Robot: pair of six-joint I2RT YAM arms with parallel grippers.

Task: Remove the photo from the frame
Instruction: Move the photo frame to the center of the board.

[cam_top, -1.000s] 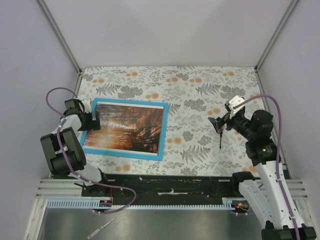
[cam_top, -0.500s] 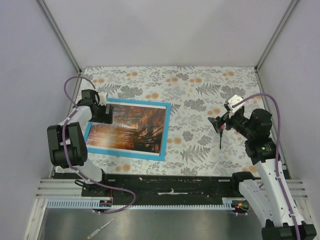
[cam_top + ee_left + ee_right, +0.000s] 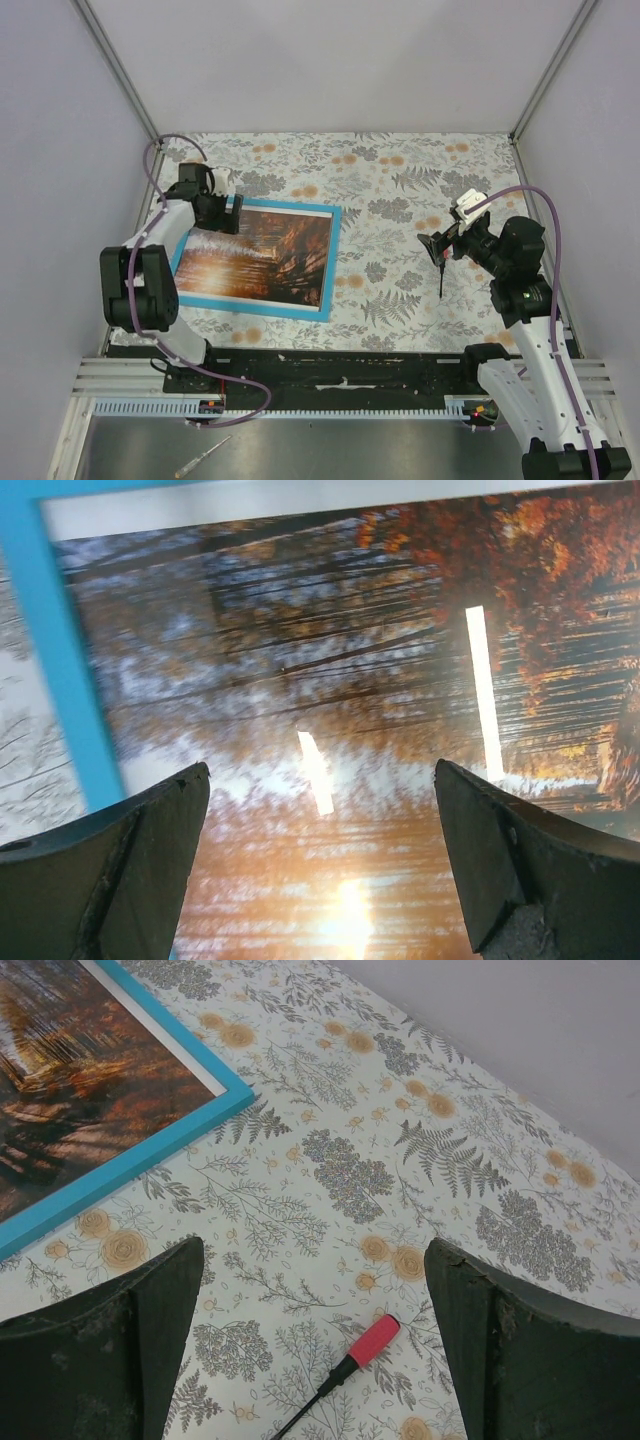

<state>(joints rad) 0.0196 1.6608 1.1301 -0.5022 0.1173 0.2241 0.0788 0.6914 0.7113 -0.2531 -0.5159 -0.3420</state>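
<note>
Your left pincer (image 3: 320, 770) hangs wide open over the far-left corner of the photo (image 3: 255, 255), which lies in its blue frame (image 3: 331, 260) on the floral bench (image 3: 400, 190). Your right pincer (image 3: 315, 1245), open and empty, hovers well apart above a red-handled screwdriver (image 3: 372, 1341).

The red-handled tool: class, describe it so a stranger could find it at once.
Look at the floral table cover, right of the blue frame. Beneath the right gripper lies the tool, a thin black shaft; its short red handle is the only red thing there.
</note>
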